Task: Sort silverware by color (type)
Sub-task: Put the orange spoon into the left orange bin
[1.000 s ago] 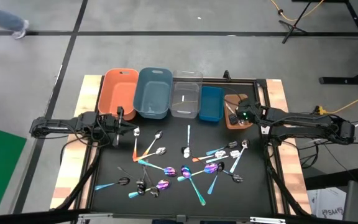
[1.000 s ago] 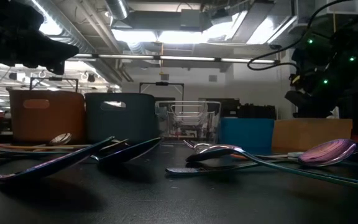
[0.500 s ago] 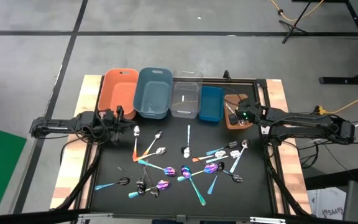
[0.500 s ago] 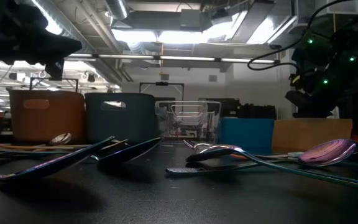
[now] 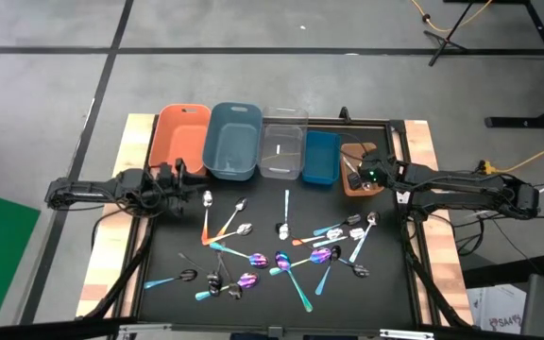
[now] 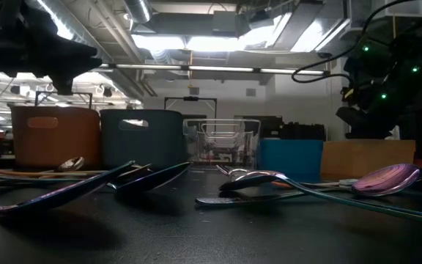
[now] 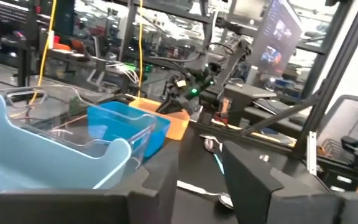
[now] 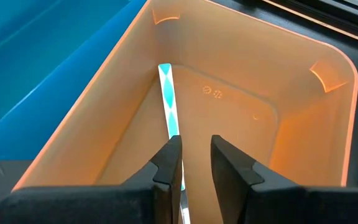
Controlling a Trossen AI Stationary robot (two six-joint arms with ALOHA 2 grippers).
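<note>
Several spoons and utensils (image 5: 272,250), silver, purple with teal handles, blue, orange and black, lie scattered on the black mat. My right gripper (image 5: 353,173) hangs over the brown bin (image 8: 278,124), pointing down into it (image 8: 196,155), fingers a little apart. A teal-handled utensil (image 8: 168,102) lies on the bin's floor and runs under the gripper beside one finger; I cannot tell whether they touch. My left gripper (image 5: 178,178) is open and empty (image 7: 201,180) in front of the orange bin (image 5: 182,137).
Five bins stand in a row along the mat's far edge: orange, grey-blue (image 5: 234,142), clear (image 5: 284,146), blue (image 5: 321,156) and brown (image 5: 362,186). The nearest spoons (image 5: 207,200) lie just right of my left gripper. The mat's frame edges both sides.
My left gripper has risen a little and tipped up slightly to about level. My right gripper has stayed over the brown bin.
</note>
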